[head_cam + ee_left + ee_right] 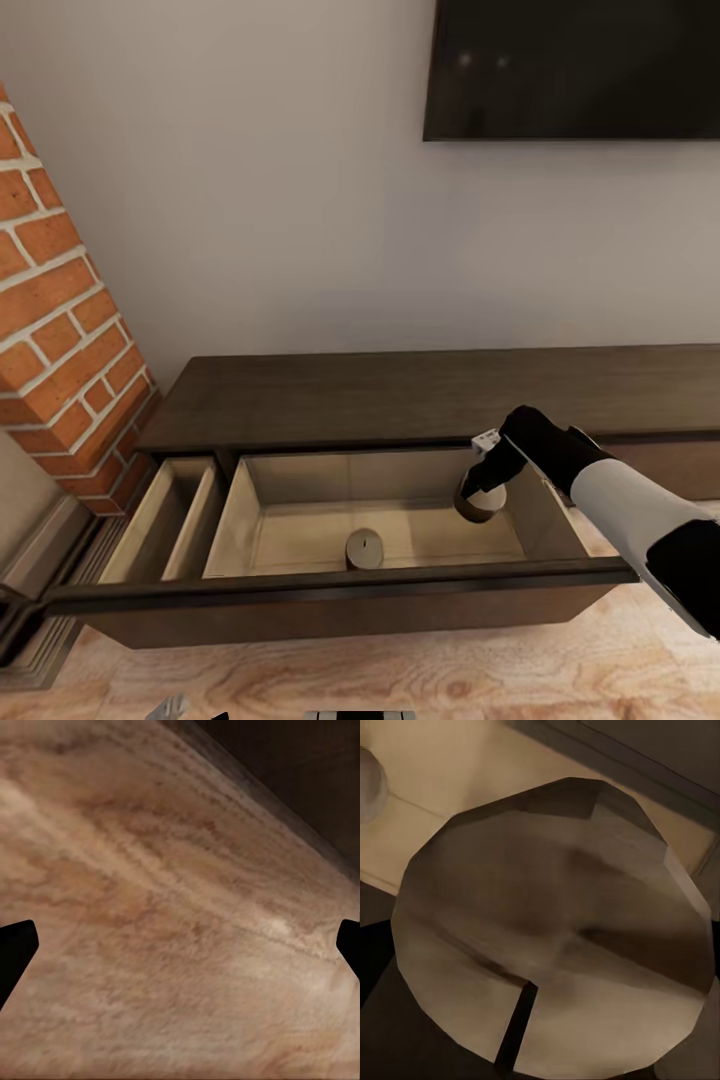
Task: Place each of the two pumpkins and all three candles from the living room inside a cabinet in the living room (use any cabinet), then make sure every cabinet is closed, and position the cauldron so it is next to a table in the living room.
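The dark brown cabinet (pixel 400 395) runs along the wall with its wide drawer (pixel 300 515) pulled out. One pale candle (pixel 365 548) stands upright on the drawer's beige floor near the front and appears as a blurred shape (pixel 367 787) in the right wrist view. My right gripper (pixel 484 487) reaches over the drawer's right end, shut on a second candle (pixel 478 503); its round top and dark wick (pixel 555 930) sit close to the right wrist camera. My left gripper (pixel 180 952) is open over bare wooden floor. Pumpkins, cauldron and table are out of view.
A red brick fireplace (pixel 60 330) stands at the left, close to a narrow open drawer (pixel 165 520). A dark TV (pixel 570 70) hangs on the wall above the cabinet. The drawer front (pixel 340 585) juts out over the wood floor (pixel 400 680).
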